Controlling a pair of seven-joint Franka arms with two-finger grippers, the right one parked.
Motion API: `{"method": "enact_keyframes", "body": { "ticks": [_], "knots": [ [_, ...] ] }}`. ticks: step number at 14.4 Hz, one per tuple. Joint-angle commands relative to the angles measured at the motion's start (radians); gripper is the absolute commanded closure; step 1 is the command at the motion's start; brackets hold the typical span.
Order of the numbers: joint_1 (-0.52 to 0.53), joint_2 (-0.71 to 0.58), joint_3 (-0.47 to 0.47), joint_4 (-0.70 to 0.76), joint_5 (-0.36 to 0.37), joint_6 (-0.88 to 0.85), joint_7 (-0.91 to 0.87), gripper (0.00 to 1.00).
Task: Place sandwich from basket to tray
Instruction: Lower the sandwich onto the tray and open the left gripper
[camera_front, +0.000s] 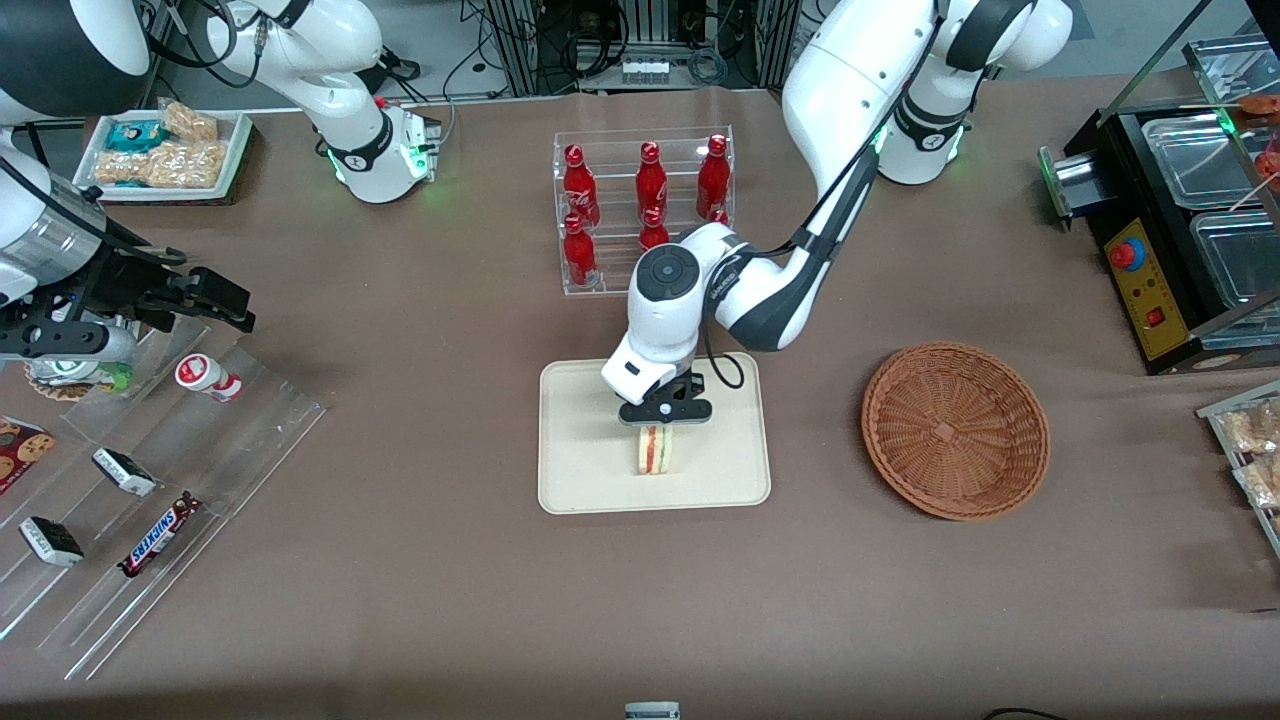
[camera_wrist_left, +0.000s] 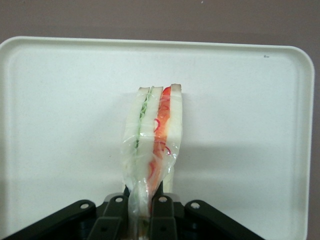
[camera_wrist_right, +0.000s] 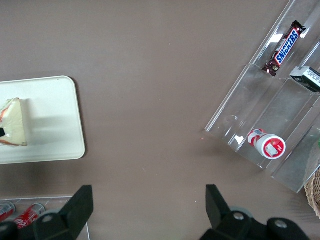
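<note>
The gripper (camera_front: 664, 425) pinches the wrapped sandwich (camera_front: 655, 450) upright over the tray (camera_front: 580, 480); its fingertips (camera_wrist_left: 161, 220) are partly cut off. The basket (camera_front: 955, 430) lies well apart.

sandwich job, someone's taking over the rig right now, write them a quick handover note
Gripper: shut on the sandwich, pinching its wrapped top edge, directly over the tray.
Sandwich: upright on its edge, over the middle of the tray; its lower edge looks to be at or just above the tray surface, contact cannot be confirmed.
Basket: holds nothing, beside the tray toward the working arm's end of the table.
Done: sandwich lifted out of the basket and carried over the tray.
Left: settle it on the tray, open the gripper, lift the arm away. It stands on a narrow edge, so it may tip when released.
</note>
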Motion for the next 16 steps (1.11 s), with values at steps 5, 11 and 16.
{"method": "enact_keyframes", "body": {
  "ticks": [5, 11, 16],
  "knots": [
    [-0.010, 0.021, 0.017, 0.029, 0.049, 0.031, -0.106, 0.00],
    [0.048, -0.208, 0.017, 0.023, 0.032, -0.196, -0.089, 0.00],
    [0.160, -0.350, 0.017, 0.018, 0.024, -0.441, -0.009, 0.00]
  ]
}}
